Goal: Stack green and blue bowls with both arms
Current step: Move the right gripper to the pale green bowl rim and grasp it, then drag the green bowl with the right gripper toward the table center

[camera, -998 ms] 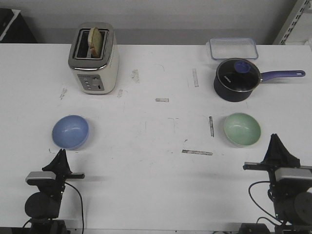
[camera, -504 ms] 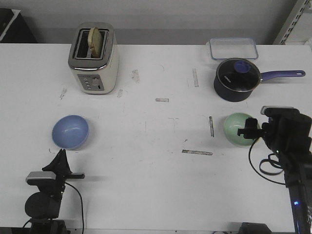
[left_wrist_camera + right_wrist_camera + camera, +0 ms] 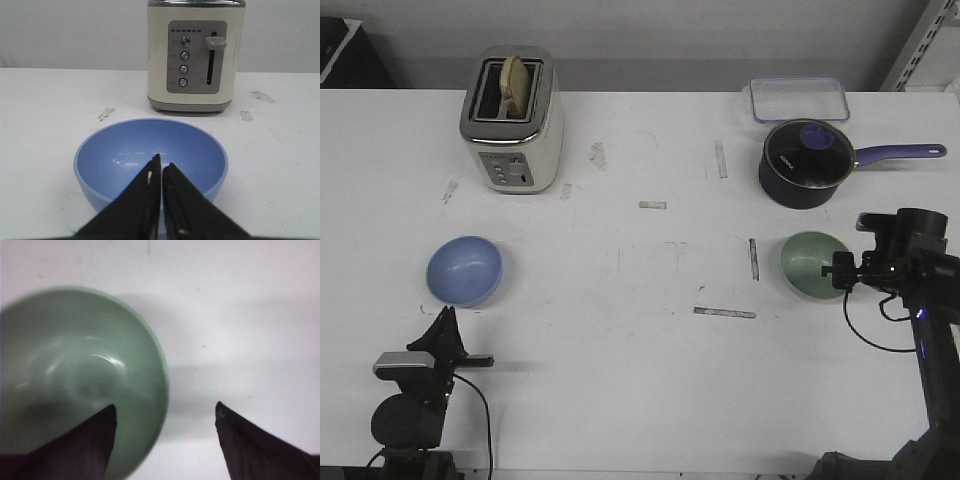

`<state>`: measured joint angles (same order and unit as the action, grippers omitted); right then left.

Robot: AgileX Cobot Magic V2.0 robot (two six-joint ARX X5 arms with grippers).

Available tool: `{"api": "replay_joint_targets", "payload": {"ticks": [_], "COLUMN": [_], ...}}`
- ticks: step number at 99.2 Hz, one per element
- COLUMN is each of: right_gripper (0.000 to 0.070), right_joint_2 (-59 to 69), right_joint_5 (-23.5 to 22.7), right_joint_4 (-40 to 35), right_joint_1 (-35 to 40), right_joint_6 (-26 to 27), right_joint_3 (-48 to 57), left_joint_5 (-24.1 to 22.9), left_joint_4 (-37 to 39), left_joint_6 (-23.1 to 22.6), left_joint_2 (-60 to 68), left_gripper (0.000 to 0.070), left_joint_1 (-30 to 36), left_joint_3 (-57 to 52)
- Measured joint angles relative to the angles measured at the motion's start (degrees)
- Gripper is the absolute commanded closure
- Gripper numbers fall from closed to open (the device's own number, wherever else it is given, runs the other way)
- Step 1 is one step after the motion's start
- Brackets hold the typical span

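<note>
In the front view the right arm [image 3: 905,262] covers the green bowl's [image 3: 812,264] right rim, and its fingertips are hidden. The right wrist view cuts the bowl's edge and is blurred. The left fingers [image 3: 150,200] hide part of the blue bowl [image 3: 150,157].

White scuffed table [image 3: 640,380], grey wall [image 3: 650,40] behind (metal shelving [image 3: 918,50] at corner).

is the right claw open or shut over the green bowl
Open. In the wrist view the right claw has its two fingers spread wide, one over the green bowl, the other outside its rim.
</note>
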<state>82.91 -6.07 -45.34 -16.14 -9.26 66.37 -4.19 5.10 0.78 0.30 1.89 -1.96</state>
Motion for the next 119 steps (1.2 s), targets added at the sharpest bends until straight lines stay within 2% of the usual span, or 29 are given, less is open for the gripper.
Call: {"api": "replay_joint_targets", "payload": {"ticks": [8,16,36,69,94,107,119], "right_gripper": [0.0282,0.035,0.07,0.07,0.07,0.07,0.07], "right_joint_2": [2.9,5.1,6.2,6.2,0.6,-5.3,-9.0], "right_joint_5": [0.0,0.0,-0.2,-0.7,-1.7,-5.2,-7.5], "right_joint_4": [0.6,1.3,3.3,4.6,1.2,0.8,0.4], "right_joint_1": [0.0,0.0,0.1,0.1,1.4,4.6,11.7], "right_joint_6": [-0.6,-0.9,-1.0,-1.0,-0.9,-0.3,1.8], "right_joint_3": [0.0,0.0,0.0,0.1,3.6,6.4,6.8], "left_joint_5": [0.0,0.0,0.0,0.0,0.0,0.0,0.0], "left_joint_4": [0.0,0.0,0.0,0.0,0.0,0.0,0.0], "left_joint_6": [0.0,0.0,0.0,0.0,0.0,0.0,0.0], "left_joint_2": [0.0,0.0,0.0,0.0,0.0,0.0,0.0], "left_gripper": [0.0699,0.0699,0.0699,0.0699,0.0699,0.0699,0.0699], "left_joint_1": [0.0,0.0,0.0,0.0,0.0,0.0,0.0], "left_joint_3": [0.0,0.0,0.0,0.0,0.0,0.0,0.0]}}
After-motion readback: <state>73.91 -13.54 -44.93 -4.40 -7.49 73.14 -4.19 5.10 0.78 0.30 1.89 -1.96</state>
